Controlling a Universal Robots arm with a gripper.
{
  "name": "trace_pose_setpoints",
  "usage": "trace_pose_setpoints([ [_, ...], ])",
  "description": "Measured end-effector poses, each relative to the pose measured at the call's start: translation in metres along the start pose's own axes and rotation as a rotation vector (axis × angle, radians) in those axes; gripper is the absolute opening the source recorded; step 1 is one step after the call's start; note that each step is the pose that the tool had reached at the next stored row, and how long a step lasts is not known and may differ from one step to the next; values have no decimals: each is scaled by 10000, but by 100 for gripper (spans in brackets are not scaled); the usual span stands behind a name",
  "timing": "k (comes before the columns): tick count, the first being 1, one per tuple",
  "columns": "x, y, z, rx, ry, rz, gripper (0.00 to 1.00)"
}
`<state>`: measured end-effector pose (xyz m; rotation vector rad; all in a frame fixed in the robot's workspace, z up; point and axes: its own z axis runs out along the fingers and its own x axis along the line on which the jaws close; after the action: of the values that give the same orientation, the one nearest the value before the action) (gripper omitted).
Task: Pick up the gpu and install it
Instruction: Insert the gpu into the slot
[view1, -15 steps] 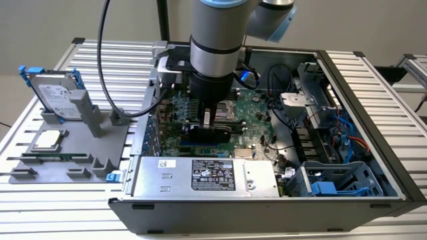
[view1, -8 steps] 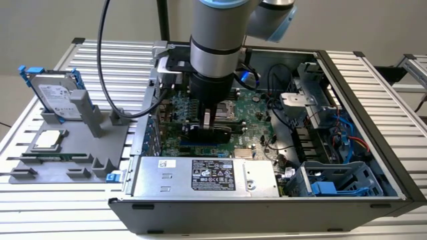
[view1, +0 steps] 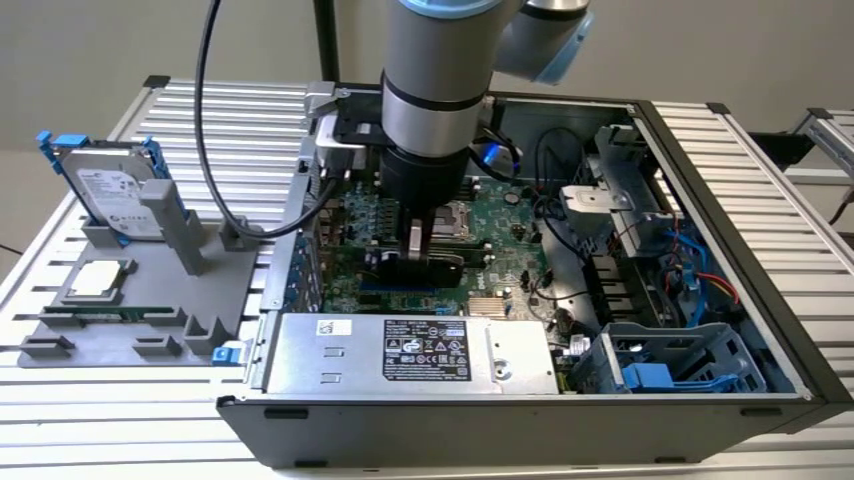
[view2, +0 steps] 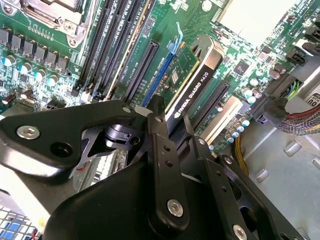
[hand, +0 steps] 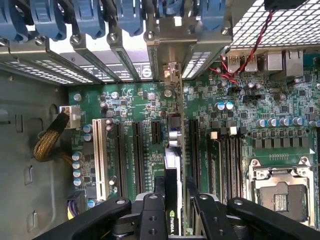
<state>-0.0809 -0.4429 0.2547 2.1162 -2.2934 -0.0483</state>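
The gpu (view1: 430, 270) stands on edge inside the open computer case, low over the green motherboard (view1: 514, 215). My gripper (view1: 416, 245) reaches straight down from the arm and is shut on it. In both wrist views the black fingers (view2: 159, 130) clamp the card from either side. The gripper (view2: 172, 117) holds the gpu (view2: 197, 82) by its black cooler edge, in line with the long expansion slots next to a blue slot (view2: 161, 75). The gpu (hand: 172, 162) runs away from the gripper (hand: 172, 202) to its silver bracket (hand: 172, 75) at the case's rear openings. I cannot tell whether it is fully seated.
A silver power supply (view1: 400, 350) lies along the case's front edge and a blue drive cage (view1: 667, 372) sits at the exterior view's right. The processor socket (hand: 280, 195) and yellow cables (hand: 50, 142) flank the slots. A hard drive (view1: 114, 190) stands on the grey fixture outside.
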Motion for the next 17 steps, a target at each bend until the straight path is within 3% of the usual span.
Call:
trace_pose_setpoints([
  [17, 15, -2, 0, -5, 23, -15, 0],
])
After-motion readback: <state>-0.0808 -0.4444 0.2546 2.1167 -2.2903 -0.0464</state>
